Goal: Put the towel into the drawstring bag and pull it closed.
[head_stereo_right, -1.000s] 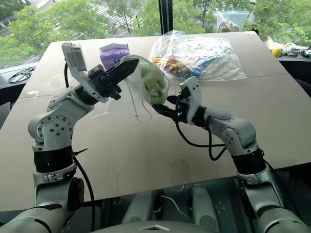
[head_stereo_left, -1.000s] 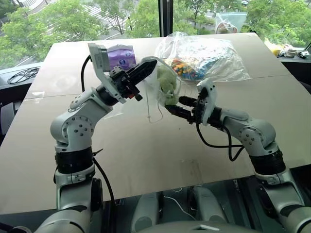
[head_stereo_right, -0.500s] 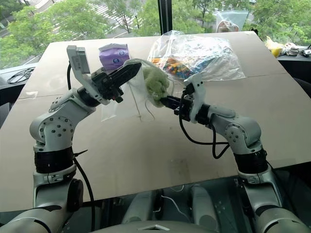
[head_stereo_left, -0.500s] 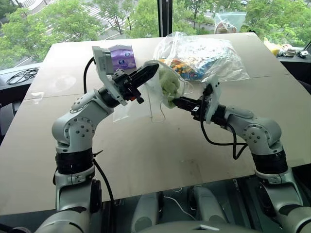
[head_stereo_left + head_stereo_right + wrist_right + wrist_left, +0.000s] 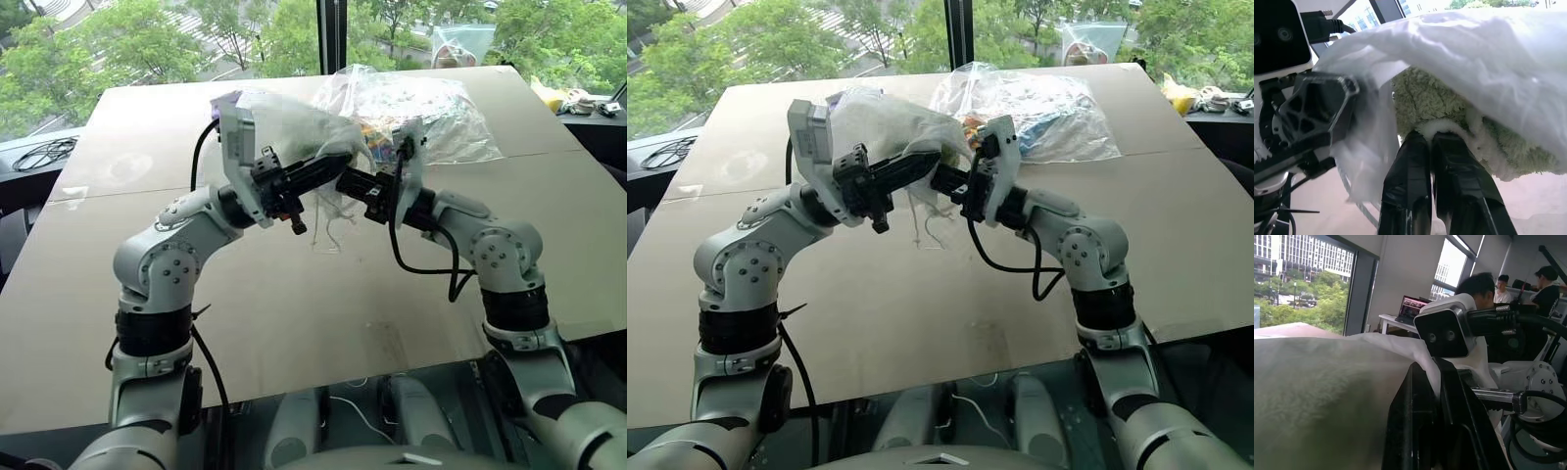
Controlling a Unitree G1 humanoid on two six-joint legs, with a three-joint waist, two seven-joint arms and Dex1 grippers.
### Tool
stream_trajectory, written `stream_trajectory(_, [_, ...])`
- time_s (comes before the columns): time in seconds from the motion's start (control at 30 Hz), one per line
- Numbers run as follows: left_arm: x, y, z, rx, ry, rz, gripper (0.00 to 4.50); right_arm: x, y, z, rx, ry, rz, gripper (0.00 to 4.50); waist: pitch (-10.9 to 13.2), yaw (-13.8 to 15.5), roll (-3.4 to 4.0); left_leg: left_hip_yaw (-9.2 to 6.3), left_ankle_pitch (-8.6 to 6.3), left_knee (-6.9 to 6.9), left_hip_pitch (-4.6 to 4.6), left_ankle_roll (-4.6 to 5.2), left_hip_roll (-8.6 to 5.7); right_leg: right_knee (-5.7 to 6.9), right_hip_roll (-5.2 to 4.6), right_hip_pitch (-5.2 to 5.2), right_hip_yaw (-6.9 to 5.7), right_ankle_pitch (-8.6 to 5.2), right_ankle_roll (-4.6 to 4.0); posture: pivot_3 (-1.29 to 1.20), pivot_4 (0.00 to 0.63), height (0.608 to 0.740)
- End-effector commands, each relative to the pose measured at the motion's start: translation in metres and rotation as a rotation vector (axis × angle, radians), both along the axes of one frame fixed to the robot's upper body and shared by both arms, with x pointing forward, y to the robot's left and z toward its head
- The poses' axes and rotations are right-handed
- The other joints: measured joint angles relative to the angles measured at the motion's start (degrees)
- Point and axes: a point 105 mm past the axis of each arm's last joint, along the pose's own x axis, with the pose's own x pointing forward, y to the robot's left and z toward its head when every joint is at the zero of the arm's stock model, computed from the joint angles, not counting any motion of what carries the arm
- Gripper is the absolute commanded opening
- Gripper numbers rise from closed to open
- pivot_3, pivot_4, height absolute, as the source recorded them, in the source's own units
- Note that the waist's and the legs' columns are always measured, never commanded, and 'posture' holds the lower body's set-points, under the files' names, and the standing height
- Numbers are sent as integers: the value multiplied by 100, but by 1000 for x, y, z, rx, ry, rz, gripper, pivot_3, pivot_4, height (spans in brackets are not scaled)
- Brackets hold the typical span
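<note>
Both eye views show my left end effector [image 5: 328, 168] clenched on the drawstring bag [image 5: 284, 117], holding its mouth up off the table [image 5: 294, 313]. My right end effector [image 5: 1431, 144], per its wrist view, is clenched on the towel [image 5: 1449, 112] under the bag's fabric, likely to push it inside.

I am working in an upper-floor office or lab space: my cardboard-covered table [image 5: 294, 313] stands against tall windows [image 5: 176, 39] overlooking treetops [image 5: 98, 49], with high-rise buildings [image 5: 1298, 257] seen beyond the glass in my left wrist view. Off to my right, people [image 5: 1547, 289] are near an open laptop [image 5: 1410, 309] on a white desk [image 5: 1388, 322].
</note>
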Motion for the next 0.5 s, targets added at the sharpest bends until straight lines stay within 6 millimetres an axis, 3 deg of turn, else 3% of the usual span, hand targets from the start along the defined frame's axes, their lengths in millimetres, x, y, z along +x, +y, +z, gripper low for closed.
stream_trajectory(0.03, [-14, -9, 10, -11, -52, -64, 0, 18, 5, -2, -17, 17, -110, 31, 0, -1, 0, 0, 0, 0, 0, 0, 0, 0, 0, 0, 0, 0, 0, 0, 150, 740])
stream_trajectory(0.1, [-14, -8, 8, -5, -49, -57, 0, 26, 4, 3, 39, 31, -170, 31, 0, -3, 0, 0, 0, 1, 0, 0, 0, 2, 0, 0, 1, 0, 0, 0, 150, 740])
stream_trajectory(0.23, [-3, 3, 1, 41, -61, 24, 0, 16, 2, 13, 98, 16, -136, 31, 1, -5, 1, -1, 0, 0, -2, -1, 0, 3, 0, -3, 0, 1, -1, 0, 150, 740])
stream_trajectory(0.33, [12, 12, -3, 110, -95, 114, 0, 0, -3, 10, 73, -5, -67, 1068, 1, 13, 1, -2, 0, 0, -4, -1, -2, 2, -3, -1, -3, 0, -2, 0, 150, 740])
stream_trajectory(0.43, [25, 18, -11, 201, -146, 183, 0, -2, -20, 9, 59, -4, -95, 2557, 1, 9, 1, 0, 0, 0, -3, 0, -4, 0, -6, 0, -2, 0, -2, 0, 150, 740])
stream_trajectory(0.5, [32, 19, -13, 222, -176, 218, 0, -9, -29, 8, 46, -6, -62, 2557, 1, 9, 1, 2, 0, 0, -2, 0, -4, -1, -8, 0, -3, 0, -1, 0, 150, 740])
